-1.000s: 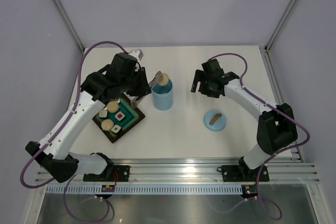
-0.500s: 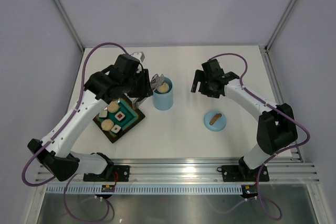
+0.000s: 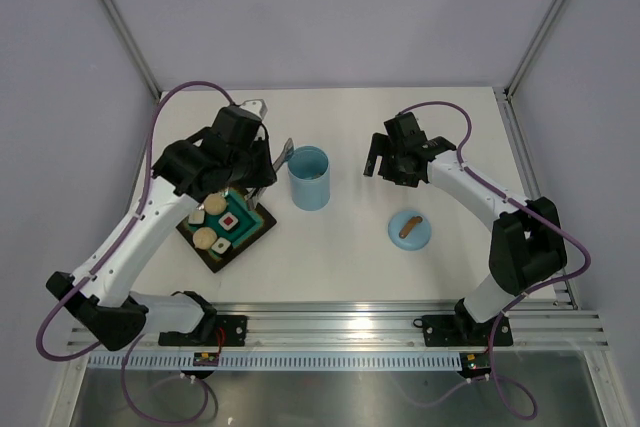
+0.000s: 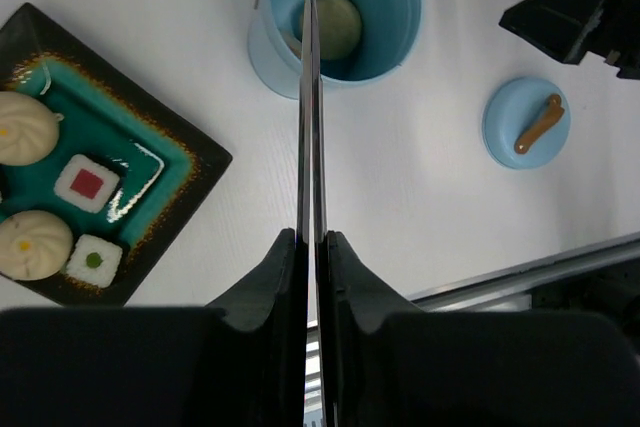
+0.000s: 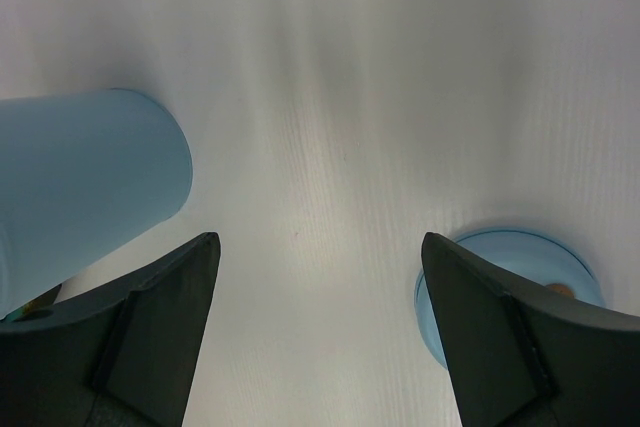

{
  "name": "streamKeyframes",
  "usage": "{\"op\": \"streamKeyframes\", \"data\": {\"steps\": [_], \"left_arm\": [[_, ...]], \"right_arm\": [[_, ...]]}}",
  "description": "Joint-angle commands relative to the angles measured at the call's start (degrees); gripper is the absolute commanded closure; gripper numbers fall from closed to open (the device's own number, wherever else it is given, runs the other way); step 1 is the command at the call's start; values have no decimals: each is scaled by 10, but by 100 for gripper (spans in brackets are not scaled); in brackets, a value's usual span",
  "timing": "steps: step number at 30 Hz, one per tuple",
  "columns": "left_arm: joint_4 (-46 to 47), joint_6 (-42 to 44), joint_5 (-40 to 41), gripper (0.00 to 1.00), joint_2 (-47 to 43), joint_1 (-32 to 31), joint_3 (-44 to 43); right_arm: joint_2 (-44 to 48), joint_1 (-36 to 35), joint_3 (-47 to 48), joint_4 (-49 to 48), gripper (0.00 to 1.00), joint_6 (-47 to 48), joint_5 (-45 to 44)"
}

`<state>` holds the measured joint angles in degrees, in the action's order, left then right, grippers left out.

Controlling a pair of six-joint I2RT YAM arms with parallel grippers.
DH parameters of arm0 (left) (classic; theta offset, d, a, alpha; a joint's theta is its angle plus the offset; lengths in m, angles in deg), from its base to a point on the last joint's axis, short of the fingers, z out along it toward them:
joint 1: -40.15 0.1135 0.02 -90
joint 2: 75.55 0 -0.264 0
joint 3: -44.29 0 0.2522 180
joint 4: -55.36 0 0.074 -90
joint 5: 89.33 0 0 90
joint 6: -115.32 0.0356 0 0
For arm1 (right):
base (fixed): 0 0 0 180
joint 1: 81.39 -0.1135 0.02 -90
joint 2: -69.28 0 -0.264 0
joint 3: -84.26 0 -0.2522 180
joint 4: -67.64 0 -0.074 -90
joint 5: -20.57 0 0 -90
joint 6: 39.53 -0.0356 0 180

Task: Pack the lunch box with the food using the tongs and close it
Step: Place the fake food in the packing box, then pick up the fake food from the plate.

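The light blue lunch box point(image 3: 309, 178) stands open mid-table, with a beige disc of food point(image 4: 335, 25) lying inside it. My left gripper point(image 3: 258, 161) is shut on the silvery tongs point(image 4: 309, 127). Their two arms are pressed together with nothing between them, and their tips reach over the box's left rim point(image 4: 262, 22). More food point(image 3: 214, 205) sits on the dark tray point(image 3: 255, 232): round beige pieces point(image 4: 22, 127) and white squares point(image 4: 88, 183). The blue lid point(image 3: 409, 229) with a brown handle lies flat to the right. My right gripper point(image 3: 385, 162) hovers open between box and lid.
The tray point(image 4: 190, 172) lies just left of the lunch box point(image 5: 80, 177). The lid point(image 5: 510, 267) sits below the right gripper point(image 5: 320, 247). Frame posts and grey walls bound the table at the back and sides; a metal rail runs along the near edge.
A beige disc held in the tongs above the lunch box has dropped inside. The tongs then closed empty and drew back left to the rim. The right arm has not moved.
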<state>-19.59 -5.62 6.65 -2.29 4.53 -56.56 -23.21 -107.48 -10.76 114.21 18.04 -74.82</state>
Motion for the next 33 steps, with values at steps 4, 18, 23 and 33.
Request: {"op": "streamKeyframes", "data": {"steps": [4, 18, 23, 33], "left_arm": [[-60, -1, 113, 92, -55, 19, -18], [-106, -54, 112, 76, -118, 120, 141], [-97, -78, 96, 65, -125, 119, 186], [-75, -107, 83, 55, -129, 120, 234]], "right_arm": [[30, -5, 8, -5, 10, 1, -15], [36, -4, -6, -15, 10, 1, -6], [36, -4, -10, -20, 10, 2, -1], [35, -4, -13, -25, 10, 1, 3]]}}
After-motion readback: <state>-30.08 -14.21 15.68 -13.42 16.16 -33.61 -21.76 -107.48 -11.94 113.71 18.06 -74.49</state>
